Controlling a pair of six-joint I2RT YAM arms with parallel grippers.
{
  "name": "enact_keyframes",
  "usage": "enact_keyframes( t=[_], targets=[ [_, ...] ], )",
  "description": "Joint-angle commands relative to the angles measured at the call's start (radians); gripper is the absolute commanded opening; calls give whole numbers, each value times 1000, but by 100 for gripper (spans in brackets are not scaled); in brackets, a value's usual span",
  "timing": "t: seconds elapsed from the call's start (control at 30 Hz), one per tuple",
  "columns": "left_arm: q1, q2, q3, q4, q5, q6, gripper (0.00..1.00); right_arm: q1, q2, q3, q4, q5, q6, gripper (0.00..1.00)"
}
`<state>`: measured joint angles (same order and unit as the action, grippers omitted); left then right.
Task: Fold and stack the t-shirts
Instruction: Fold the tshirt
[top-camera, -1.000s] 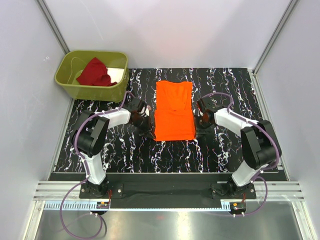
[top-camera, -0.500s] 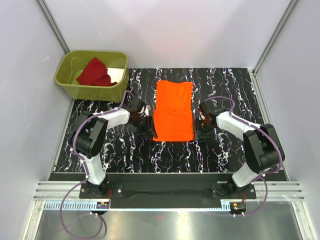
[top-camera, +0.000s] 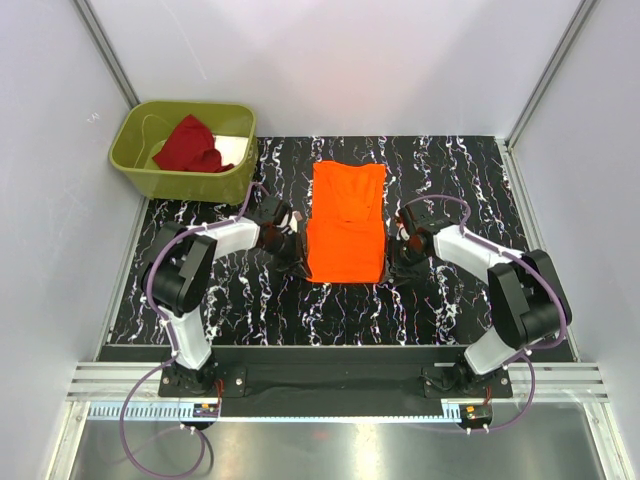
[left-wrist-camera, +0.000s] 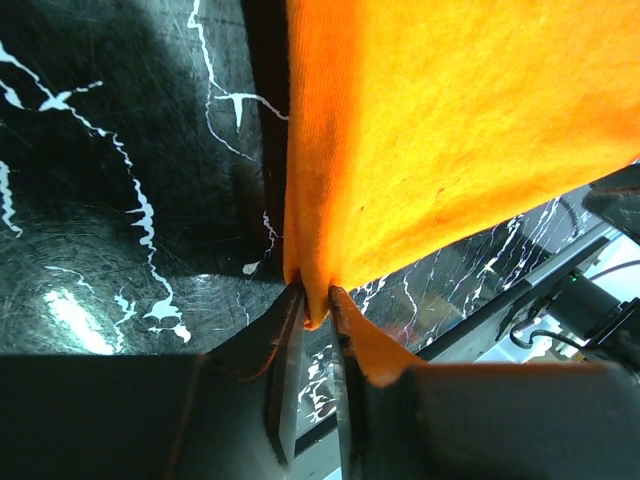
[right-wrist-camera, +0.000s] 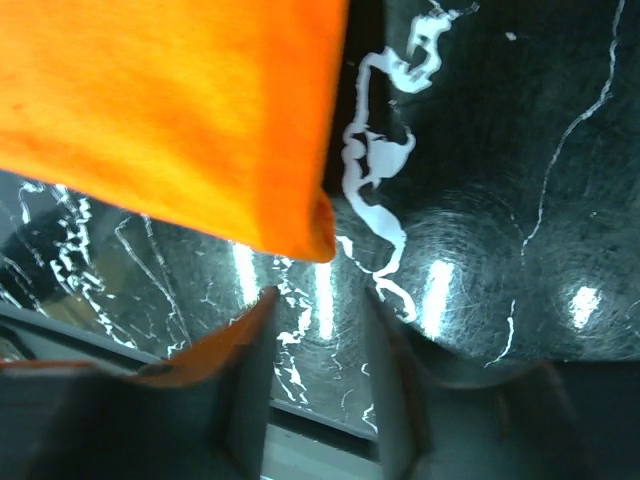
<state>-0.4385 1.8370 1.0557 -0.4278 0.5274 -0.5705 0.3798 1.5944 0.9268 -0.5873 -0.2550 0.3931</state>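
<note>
Pinch of left gripper (left-wrist-camera: 315, 296) on near-left corner of orange t-shirt (top-camera: 346, 230), right gripper (right-wrist-camera: 319, 296) spread beside near-right corner.

left claw (left-wrist-camera: 315, 295) now pinching corner of orange t-shirt (left-wrist-camera: 450, 120), right claw (right-wrist-camera: 320, 295) now parted

left arm (top-camera: 228, 236), right arm (top-camera: 465, 243): white shells, chunky black joints | purple cables (top-camera: 123, 420) looped off both | left pincer (left-wrist-camera: 317, 300), right pincer (right-wrist-camera: 320, 300) showed dark grey fingers
</note>
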Motion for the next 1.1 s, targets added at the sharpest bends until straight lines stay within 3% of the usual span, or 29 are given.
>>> enact_keyframes(
  t=[0.0,0.17,0.27,0.3,0.33,0.37,0.47,0.6,0.9,0.97,1.0,1.07],
  targets=[
    [-5,21,18,11,17,12,16,4,-33,26,44,-49,12,51],
    [-5,28,1,17,26,6,13,2,42,41,38,-50,-22,52],
    [-5,30,-6,12,22,17,11,2,65,37,70,-47,-25,47],
    [-6,31,-10,9,22,18,6,2,84,35,73,-47,-23,43],
    [-5,34,-10,8,22,20,4,2,93,37,79,-50,-22,27],
    [-5,34,-16,6,22,21,2,4,99,34,80,-53,-19,17],
    [-5,24,-31,4,23,27,0,2,105,20,66,-53,-19,0],
    [-5,-5,-59,-15,5,32,0,1,70,20,-34,31,-11,0],
    [-49,-87,-175,-11,28,5,1,18,-60,-120,-65,-46,119,0],
    [-57,-96,-203,-12,37,-3,17,18,-60,-132,-78,-50,124,0],
    [-58,-122,-210,-19,36,-5,31,18,-53,-128,-113,-55,112,11],
    [-62,-169,-223,-55,13,-2,42,18,-60,-94,-164,-43,101,25]
  ],
)
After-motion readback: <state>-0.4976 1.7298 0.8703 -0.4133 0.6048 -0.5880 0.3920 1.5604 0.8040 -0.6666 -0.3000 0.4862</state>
